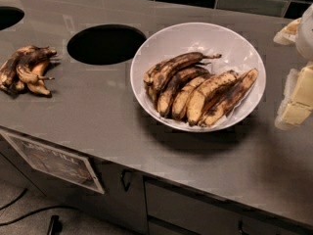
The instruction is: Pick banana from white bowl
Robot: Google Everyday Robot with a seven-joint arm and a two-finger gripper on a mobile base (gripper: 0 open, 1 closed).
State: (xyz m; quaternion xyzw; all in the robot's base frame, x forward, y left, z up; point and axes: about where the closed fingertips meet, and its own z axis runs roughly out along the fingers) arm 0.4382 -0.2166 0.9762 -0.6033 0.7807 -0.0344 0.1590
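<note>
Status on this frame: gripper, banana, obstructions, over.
Gripper at right edge of view, apart from white bowl. Banana untouched in bowl, touching other bananas. Nothing above it.

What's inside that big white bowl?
About six overripe bananas, the darkest banana on top. The floor of the white bowl under them is covered. The gripper hangs right of it.

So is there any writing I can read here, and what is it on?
"FILL": last letters of the heading on the sign on the cabinet front under the counter; the rest is too blurred to read.
Nothing written shows on the white bowl, the banana, or the gripper at the right edge of the view.
</note>
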